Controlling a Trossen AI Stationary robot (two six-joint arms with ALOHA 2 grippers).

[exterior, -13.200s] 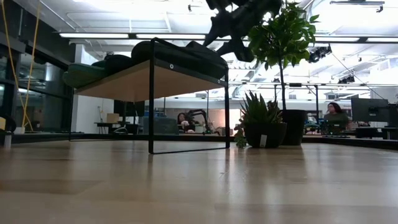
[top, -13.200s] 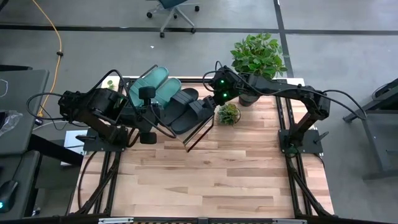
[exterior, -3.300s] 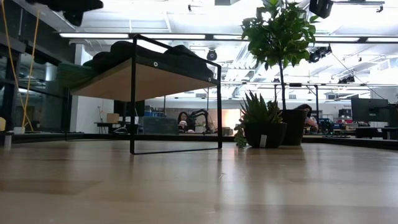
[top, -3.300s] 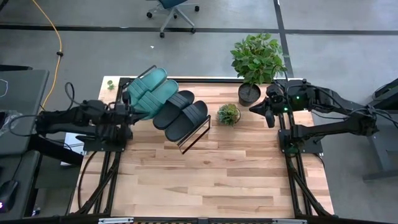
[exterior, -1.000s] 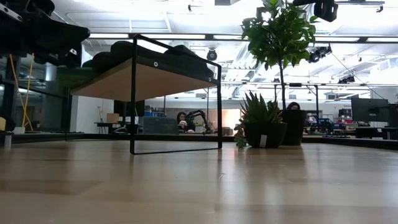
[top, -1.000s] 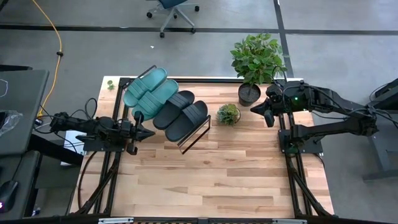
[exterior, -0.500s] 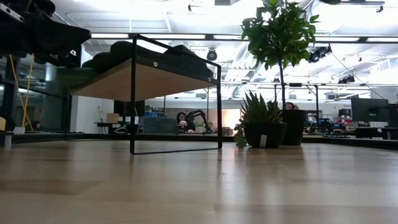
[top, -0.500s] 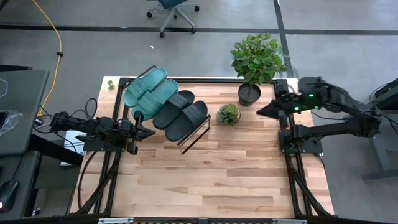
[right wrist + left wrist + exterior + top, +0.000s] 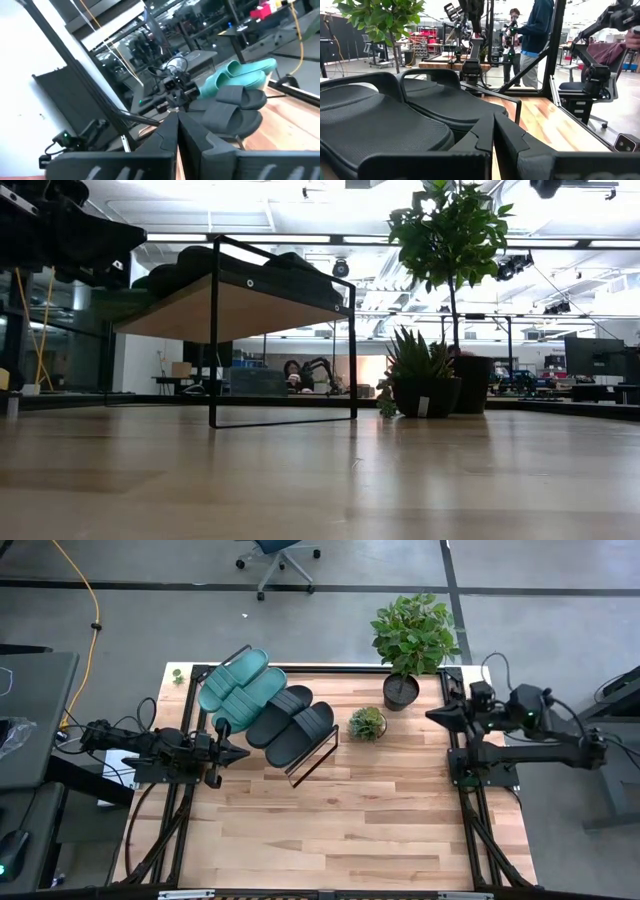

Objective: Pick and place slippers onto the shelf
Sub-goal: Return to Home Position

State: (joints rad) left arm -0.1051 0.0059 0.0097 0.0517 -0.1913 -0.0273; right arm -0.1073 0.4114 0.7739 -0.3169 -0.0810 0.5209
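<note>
The wooden counter (image 9: 330,825) is taking up the middle of the scene. The two dark arms are reaching in from its sides. The left arm (image 9: 140,743) is lying low along the left edge. The right arm (image 9: 545,740) is stretching along the right edge.

The shelf (image 9: 255,310) is standing on the far-left part of the counter, with its light plank slanting inside the thin black wire frame. A tall potted plant (image 9: 412,632) is standing at the far edge, right of the middle.

All four slippers are lying on the shelf, side by side in one row. The two teal slippers (image 9: 232,680) are taking the far-left half. The two black slippers (image 9: 300,732) are taking the half toward the right and near side, just beside the teal ones. A small spiky plant (image 9: 368,723) is sitting on the counter between the shelf and the pot of the tall plant.

The left tool (image 9: 236,752) is pointing right, near the near-left side of the shelf and apart from the slippers. Its fingers are pressing together and gripping nothing. The right tool (image 9: 433,716) is hanging over the right edge of the counter, near the pot, and pointing left. Its fingers are also closed and empty.
</note>
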